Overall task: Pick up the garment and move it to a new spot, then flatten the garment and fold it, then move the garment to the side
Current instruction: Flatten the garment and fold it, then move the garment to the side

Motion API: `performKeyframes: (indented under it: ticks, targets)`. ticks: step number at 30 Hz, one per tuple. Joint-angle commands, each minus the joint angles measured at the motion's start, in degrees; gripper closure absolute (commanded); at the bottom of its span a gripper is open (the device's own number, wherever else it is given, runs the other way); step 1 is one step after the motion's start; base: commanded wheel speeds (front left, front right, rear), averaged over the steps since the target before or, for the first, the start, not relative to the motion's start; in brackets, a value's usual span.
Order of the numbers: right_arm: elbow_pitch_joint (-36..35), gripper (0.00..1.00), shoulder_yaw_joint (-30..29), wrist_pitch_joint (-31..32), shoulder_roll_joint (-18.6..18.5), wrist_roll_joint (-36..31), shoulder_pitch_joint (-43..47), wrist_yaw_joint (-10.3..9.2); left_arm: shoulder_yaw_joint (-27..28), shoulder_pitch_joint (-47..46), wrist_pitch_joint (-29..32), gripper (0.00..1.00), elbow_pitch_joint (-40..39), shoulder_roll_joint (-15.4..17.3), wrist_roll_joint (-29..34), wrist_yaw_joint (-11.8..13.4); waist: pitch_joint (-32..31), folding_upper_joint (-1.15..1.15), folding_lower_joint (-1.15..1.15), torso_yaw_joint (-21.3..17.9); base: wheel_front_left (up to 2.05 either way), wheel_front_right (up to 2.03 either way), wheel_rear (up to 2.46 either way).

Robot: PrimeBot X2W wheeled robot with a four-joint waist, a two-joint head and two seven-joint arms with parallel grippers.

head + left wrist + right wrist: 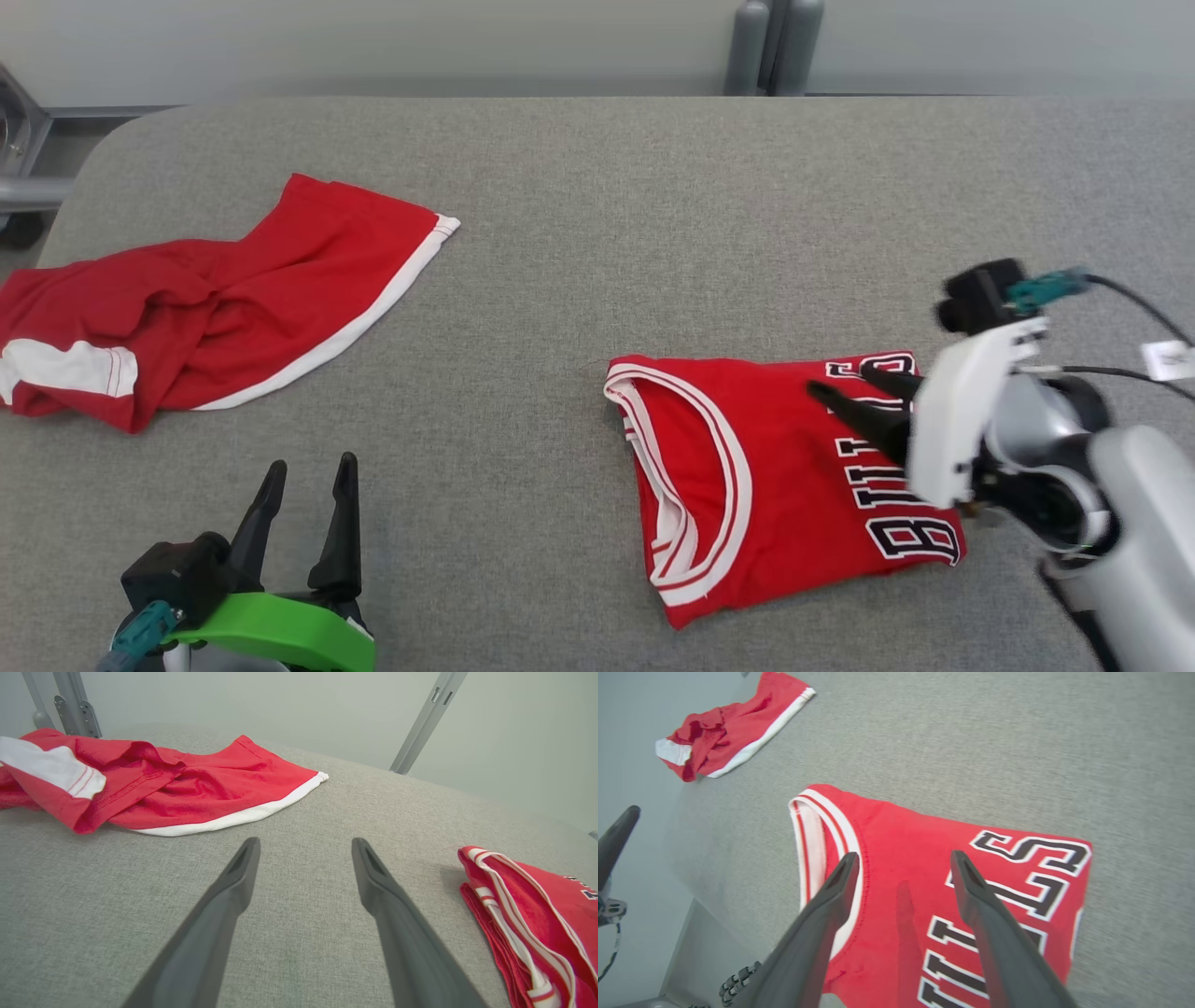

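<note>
1. The folded jersey (pixel 775 476) was seen lying flat on the surface (pixel 597 187), right of centre.
2. The right fingers (pixel 859 415) were spread wide just above it, holding nothing; the left fingers (pixel 344 513) were likewise wide, well apart from it.
3. If only 1 layer were gripped, the fold could be pulled open.
4. The crumpled shorts (pixel 224 299) could be mistaken for the target.

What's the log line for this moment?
Bulls jersey: folded | right hand: open over it | left hand: open, empty | red shorts: crumpled, left
</note>
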Motion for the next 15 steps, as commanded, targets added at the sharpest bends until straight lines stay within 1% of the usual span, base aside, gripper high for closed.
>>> performKeyframes:
  ticks: [1, 3, 6, 10, 15]
  targets:
    - [-0.2, 0.0, -2.5, 1.2, -2.4, -0.7, 2.0, 0.02, 0.1, 0.7, -0.1, 0.0, -0.4, 0.1, 0.2, 0.1, 1.2, 0.0, 0.0, -0.3, 0.0, 0.0, 0.0]
    - [0.5, 0.0, -7.2, 3.4, -4.8, 0.3, 4.3, 0.03, -0.1, 0.4, 0.2, 0.0, -1.0, 0.2, 0.3, 0.2, 2.3, 0.0, 0.0, -0.3, 0.0, 0.0, 0.0]
    - [1.1, 0.0, -12.7, 7.0, -6.5, 2.5, 6.6, 0.02, -0.2, -0.6, 0.3, 0.0, -1.5, 0.3, 0.5, 0.1, 4.0, 0.0, 0.0, -0.2, 0.0, 0.0, 0.0]
    - [1.6, 0.0, -16.8, 11.7, -5.4, 3.2, 7.4, 0.02, -0.3, -2.0, 0.3, 0.0, -1.4, 0.4, 0.7, -0.4, 5.7, 0.0, 0.0, 0.0, 0.0, 0.0, 0.0]
    - [2.6, 0.0, -18.4, 17.5, -3.3, 1.4, 5.5, 0.02, -0.5, -3.6, 0.3, 0.0, -0.9, 0.0, 0.9, -0.7, 7.1, 0.0, 0.0, 0.8, 0.0, 0.0, 0.0]
